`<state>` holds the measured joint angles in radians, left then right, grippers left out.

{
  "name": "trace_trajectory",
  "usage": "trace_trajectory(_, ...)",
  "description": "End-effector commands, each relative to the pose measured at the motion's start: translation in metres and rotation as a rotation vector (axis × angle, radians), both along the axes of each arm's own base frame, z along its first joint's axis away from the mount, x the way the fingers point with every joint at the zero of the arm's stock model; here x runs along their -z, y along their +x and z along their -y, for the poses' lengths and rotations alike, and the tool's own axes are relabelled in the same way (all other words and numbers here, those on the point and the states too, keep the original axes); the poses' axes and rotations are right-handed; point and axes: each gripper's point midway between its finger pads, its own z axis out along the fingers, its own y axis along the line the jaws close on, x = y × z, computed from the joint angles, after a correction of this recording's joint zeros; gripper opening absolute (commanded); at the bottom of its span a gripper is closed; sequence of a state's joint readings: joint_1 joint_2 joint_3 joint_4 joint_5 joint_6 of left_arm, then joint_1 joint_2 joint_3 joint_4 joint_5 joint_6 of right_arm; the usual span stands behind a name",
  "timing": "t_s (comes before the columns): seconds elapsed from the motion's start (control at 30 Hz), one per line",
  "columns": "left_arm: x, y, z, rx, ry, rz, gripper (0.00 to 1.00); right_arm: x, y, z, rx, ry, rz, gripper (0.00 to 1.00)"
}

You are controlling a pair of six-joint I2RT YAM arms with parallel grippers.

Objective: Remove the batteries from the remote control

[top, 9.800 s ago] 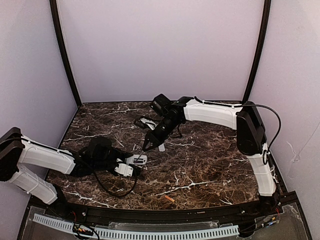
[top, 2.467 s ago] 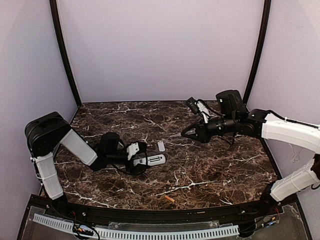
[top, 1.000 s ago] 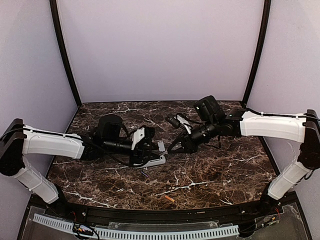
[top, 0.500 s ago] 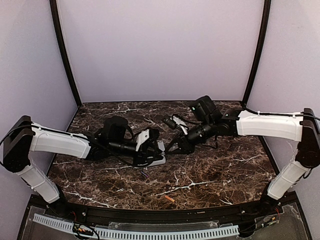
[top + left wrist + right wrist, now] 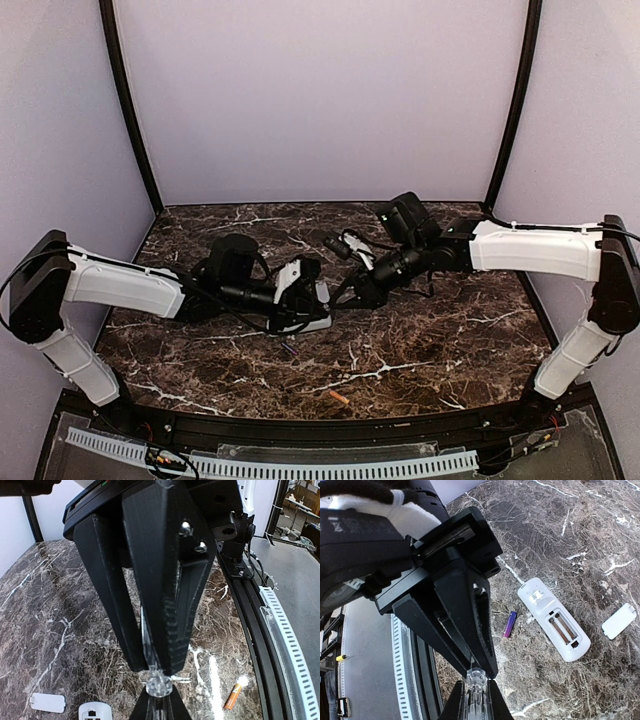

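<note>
The remote control (image 5: 308, 322) lies left-to-right mid-frame. The left hand (image 5: 303, 303), clenched on a small clear object, is nearer than the equally clenched right hand (image 5: 341, 298).

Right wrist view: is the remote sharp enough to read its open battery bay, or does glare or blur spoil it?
Right wrist: the remote control is sharp and evenly lit, both bay slots readable, no glare on it. Left wrist: only its end shows, cut by the bottom edge. Top external: too small to show the bay.
</note>
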<state>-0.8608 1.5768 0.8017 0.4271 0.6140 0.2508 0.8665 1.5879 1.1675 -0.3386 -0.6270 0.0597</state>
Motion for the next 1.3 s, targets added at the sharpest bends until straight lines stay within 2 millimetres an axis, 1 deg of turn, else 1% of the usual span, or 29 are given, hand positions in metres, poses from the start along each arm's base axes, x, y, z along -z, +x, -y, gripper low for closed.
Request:
trace_trajectory(0.0,-0.012,0.002,0.007,0.014,-0.034,0.027,0.05,-0.009,-0.002,-0.008,-0.018,0.020,0.021,0.00)
trace_trajectory(0.03,-0.011,0.002,0.007,0.015,-0.034,0.028,0.02,-0.009,-0.002,-0.008,-0.017,0.019,0.021,0.00)
trace_trajectory(0.1,-0.011,0.002,0.007,0.016,-0.034,0.031,0.01,-0.007,-0.001,-0.008,-0.015,0.014,0.019,0.00)
trace_trajectory(0.37,-0.008,0.001,0.004,0.010,-0.027,0.032,0.00,-0.003,0.007,-0.012,0.007,-0.008,0.019,0.00)
trace_trajectory(0.43,-0.006,0.001,0.002,-0.001,-0.019,0.029,0.00,-0.006,0.010,-0.012,0.021,-0.009,0.035,0.09)
trace_trajectory(0.53,-0.006,0.001,-0.004,-0.022,0.000,0.036,0.00,-0.012,0.015,-0.012,0.038,0.001,0.056,0.19)
trace_trajectory(0.63,-0.006,0.000,-0.011,-0.042,0.011,0.050,0.00,-0.019,0.025,-0.013,0.070,0.009,0.078,0.31)
trace_trajectory(0.77,-0.011,-0.001,-0.018,-0.066,0.009,0.070,0.00,-0.029,0.037,-0.016,0.092,0.025,0.100,0.43)
trace_trajectory(0.83,-0.013,-0.002,-0.021,-0.076,0.010,0.070,0.00,-0.034,0.042,-0.017,0.102,0.035,0.112,0.45)
trace_trajectory(0.9,-0.014,-0.002,-0.025,-0.088,0.012,0.068,0.00,-0.040,0.049,-0.017,0.123,0.041,0.128,0.52)
trace_trajectory(0.93,-0.013,-0.003,-0.027,-0.093,0.019,0.062,0.00,-0.043,0.052,-0.016,0.131,0.045,0.137,0.54)
trace_trajectory(0.97,-0.013,-0.004,-0.030,-0.101,0.022,0.062,0.00,-0.047,0.056,-0.015,0.139,0.049,0.150,0.63)
trace_trajectory(1.0,-0.011,-0.005,-0.032,-0.111,0.028,0.057,0.00,-0.051,0.059,-0.014,0.151,0.052,0.164,0.67)
trace_trajectory(1.03,-0.015,-0.006,-0.034,-0.116,0.021,0.060,0.01,-0.054,0.063,-0.012,0.164,0.054,0.177,0.77)
trace_trajectory(1.07,-0.013,-0.006,-0.037,-0.129,0.025,0.051,0.00,-0.057,0.068,-0.010,0.179,0.054,0.188,0.86)
trace_trajectory(1.1,-0.017,-0.007,-0.039,-0.135,0.015,0.055,0.00,-0.060,0.072,-0.007,0.199,0.053,0.201,0.88)
trace_trajectory(1.13,-0.015,-0.007,-0.042,-0.151,0.018,0.045,0.00,-0.062,0.077,-0.004,0.222,0.049,0.210,0.89)
trace_trajectory(1.17,-0.020,-0.008,-0.045,-0.160,0.008,0.050,0.00,-0.064,0.081,0.000,0.247,0.044,0.219,0.90)
trace_trajectory(1.2,-0.017,-0.007,-0.048,-0.178,0.013,0.041,0.00,-0.065,0.085,0.004,0.273,0.040,0.226,0.95)
trace_trajectory(1.23,-0.021,-0.008,-0.050,-0.188,0.000,0.040,0.00,-0.066,0.090,0.010,0.303,0.035,0.234,0.98)
trace_trajectory(1.27,-0.022,-0.008,-0.054,-0.204,-0.002,0.040,0.00,-0.067,0.094,0.015,0.330,0.031,0.240,0.99)
